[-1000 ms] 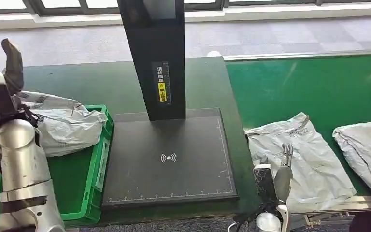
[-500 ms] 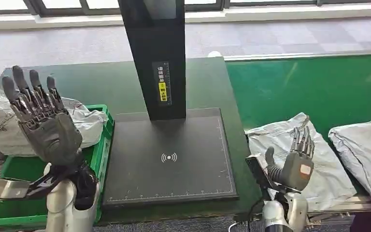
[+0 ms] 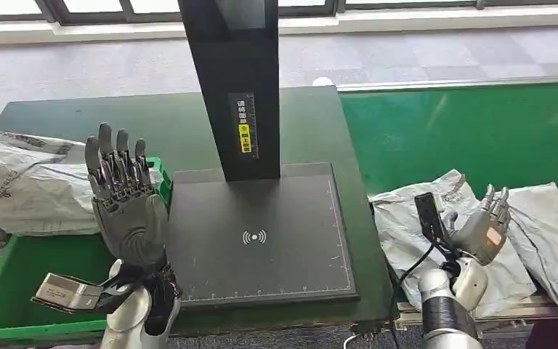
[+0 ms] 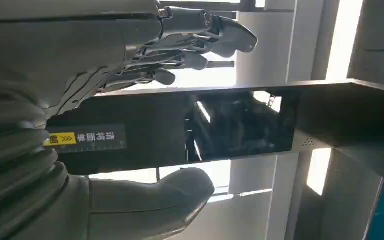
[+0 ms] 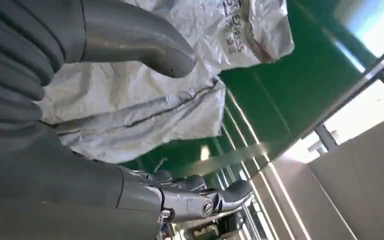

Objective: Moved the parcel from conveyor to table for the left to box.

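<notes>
Since half a second ago the left hand [image 3: 125, 203] has swung in from the crate's outer side and now stands raised, fingers up and spread, over the seam between the green crate [image 3: 22, 320] and the black scanner plate [image 3: 256, 240]. The right hand [image 3: 483, 229] has slid outward along the conveyor [image 3: 472, 131] and now hovers over the gap between two grey parcels.

From the head camera, the nearer parcel [image 3: 407, 218] lies flat on the belt just beside the dark table [image 3: 102, 123], and the second parcel [image 3: 552, 225] lies further out, its edge meeting the first. The right hand holds nothing, its fingers apart and pointing up. Another grey bag [image 3: 29, 185] rests across the crate's far rim.

The left wrist camera shows the left hand [image 4: 130, 75] open and empty, fingers fanned before the scanner column [image 4: 190, 125].

The right wrist camera shows the right hand [image 5: 80, 125] spread, thumb and fingers well apart, with the nearer parcel [image 5: 145, 100] below it, crumpled and untouched.

The pick is not yet made. Judging by the slack film, the right hand should come down palm-first onto the nearer parcel's middle, gather a fold between thumb and fingers, and lift it clear of its neighbour before carrying it across to the plate. Grasping at the overlap risks dragging both bags.
</notes>
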{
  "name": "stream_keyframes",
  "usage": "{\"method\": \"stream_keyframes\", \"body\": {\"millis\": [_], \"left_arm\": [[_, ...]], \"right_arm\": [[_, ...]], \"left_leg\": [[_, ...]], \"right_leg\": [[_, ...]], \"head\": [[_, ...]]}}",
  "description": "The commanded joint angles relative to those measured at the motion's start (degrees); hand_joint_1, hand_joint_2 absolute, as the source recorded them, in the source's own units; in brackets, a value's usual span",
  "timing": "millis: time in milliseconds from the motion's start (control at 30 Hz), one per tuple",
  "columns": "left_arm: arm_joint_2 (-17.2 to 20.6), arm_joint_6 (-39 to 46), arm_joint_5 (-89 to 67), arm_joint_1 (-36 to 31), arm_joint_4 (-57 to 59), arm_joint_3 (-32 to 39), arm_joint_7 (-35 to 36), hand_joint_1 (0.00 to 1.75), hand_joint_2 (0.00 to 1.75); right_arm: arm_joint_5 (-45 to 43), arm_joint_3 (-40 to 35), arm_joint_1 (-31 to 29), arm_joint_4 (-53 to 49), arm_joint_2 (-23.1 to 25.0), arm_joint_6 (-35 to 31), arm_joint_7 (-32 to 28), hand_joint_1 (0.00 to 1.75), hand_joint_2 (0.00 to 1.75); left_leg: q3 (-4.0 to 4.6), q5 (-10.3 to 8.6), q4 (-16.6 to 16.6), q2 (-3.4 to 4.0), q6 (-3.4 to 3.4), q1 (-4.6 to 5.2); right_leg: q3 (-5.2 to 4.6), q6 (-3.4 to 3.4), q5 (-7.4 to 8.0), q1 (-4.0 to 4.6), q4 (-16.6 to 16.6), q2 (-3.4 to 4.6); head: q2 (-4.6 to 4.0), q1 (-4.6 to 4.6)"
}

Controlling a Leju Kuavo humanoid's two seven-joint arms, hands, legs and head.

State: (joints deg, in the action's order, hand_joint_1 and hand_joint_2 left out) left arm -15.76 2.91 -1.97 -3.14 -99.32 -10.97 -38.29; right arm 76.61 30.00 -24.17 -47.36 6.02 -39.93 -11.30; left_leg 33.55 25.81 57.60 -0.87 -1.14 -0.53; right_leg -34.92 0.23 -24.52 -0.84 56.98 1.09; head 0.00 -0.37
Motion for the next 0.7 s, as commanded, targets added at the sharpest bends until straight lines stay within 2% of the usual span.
{"method": "stream_keyframes", "body": {"millis": [33,100,700], "left_arm": [[-1.4,0.0,1.2,3.8,4.7,-1.7,0.2,0.00,1.75],[-1.4,0.1,1.2,3.6,5.2,-1.5,0.2,0.00,1.75],[-1.5,0.1,1.2,3.5,5.2,-1.6,0.2,0.00,1.75]], "right_arm": [[1.0,8.6,-9.6,29.3,-7.1,2.2,4.7,0.00,1.75],[1.1,9.5,-9.2,30.9,-7.7,6.5,9.0,0.00,1.75],[1.1,9.6,-8.9,30.7,-7.7,6.5,8.7,0.00,1.75]], "left_leg": [[-0.16,0.03,-0.1,-0.14,0.04,0.01],[-0.24,0.06,-0.1,-0.10,0.05,0.02],[-0.08,0.05,-0.1,-0.12,0.04,0.03]], "right_leg": [[0.25,0.01,-0.04,0.01,-0.1,-0.20],[0.32,0.01,-0.04,0.02,-0.1,-0.17],[0.16,0.07,-0.09,-0.02,0.0,-0.17]], "head": [[0.00,-0.02],[0.00,0.00],[0.00,-0.02]]}}
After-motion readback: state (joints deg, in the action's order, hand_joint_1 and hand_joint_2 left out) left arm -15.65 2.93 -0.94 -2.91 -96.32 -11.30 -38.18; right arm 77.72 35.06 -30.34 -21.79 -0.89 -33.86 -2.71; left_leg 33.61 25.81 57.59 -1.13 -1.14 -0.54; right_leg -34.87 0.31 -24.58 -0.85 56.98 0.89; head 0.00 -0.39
